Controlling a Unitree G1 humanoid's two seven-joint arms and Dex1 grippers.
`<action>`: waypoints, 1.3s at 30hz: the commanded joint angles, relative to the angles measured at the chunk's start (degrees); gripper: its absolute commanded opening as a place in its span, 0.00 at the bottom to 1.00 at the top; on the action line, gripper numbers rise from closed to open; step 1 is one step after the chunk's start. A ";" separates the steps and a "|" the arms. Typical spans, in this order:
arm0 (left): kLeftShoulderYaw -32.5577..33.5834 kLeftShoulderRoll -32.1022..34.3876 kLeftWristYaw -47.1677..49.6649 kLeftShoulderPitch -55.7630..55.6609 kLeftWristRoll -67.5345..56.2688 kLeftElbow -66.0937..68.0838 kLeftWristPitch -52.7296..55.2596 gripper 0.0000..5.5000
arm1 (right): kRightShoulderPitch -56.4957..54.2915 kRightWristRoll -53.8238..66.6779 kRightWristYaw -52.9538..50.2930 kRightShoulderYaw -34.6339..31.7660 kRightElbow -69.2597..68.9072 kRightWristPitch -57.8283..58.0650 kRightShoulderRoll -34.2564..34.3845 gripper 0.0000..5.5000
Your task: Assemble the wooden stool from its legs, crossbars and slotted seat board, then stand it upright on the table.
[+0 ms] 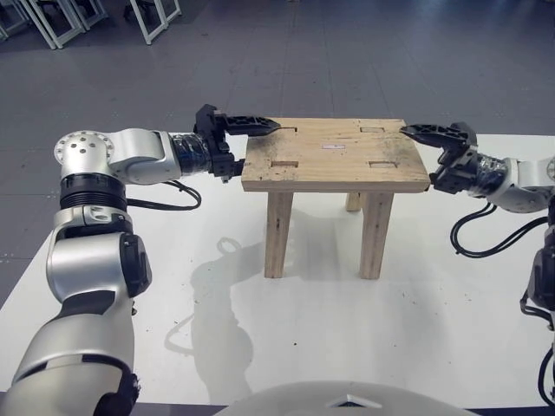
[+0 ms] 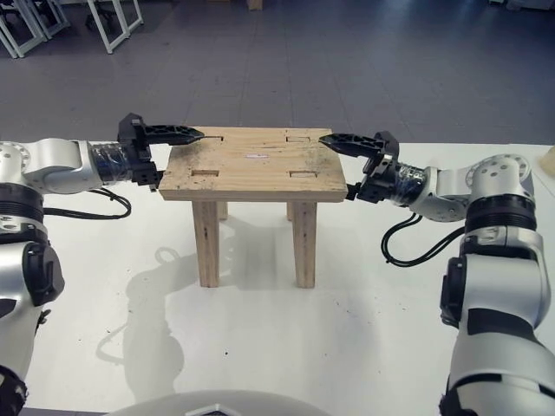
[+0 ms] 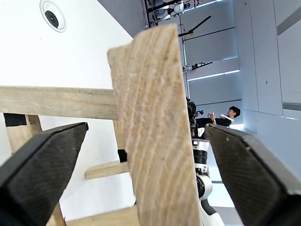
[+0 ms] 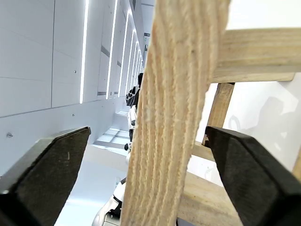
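while stool (image 1: 334,186) stands upright on table (image 1: 260,347), seat board (image 1: 334,146) ends sit between spread fingers of left gripper (image 1: 255,149) and right gripper (image 2: 338,166), unclamped; uneven retreat could snag edge, tip stool.

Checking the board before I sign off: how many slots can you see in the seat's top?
4 slots in the seat board: far left, far right, near left, near right. None looks hidden.
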 commanded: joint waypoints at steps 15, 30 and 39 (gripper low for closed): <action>2.51 -9.24 3.17 32.46 52.40 -46.61 -51.27 0.98 | 32.90 -31.94 -36.27 -19.84 -50.81 -47.23 16.81 0.99; -12.70 -26.49 12.72 61.73 77.71 -71.32 -72.53 0.98 | 59.67 -57.81 -47.59 0.01 -69.27 -74.56 33.08 0.99; -11.53 -27.64 10.98 60.01 78.96 -71.98 -69.78 0.98 | 59.24 -58.98 -47.21 0.18 -69.90 -73.18 33.25 0.99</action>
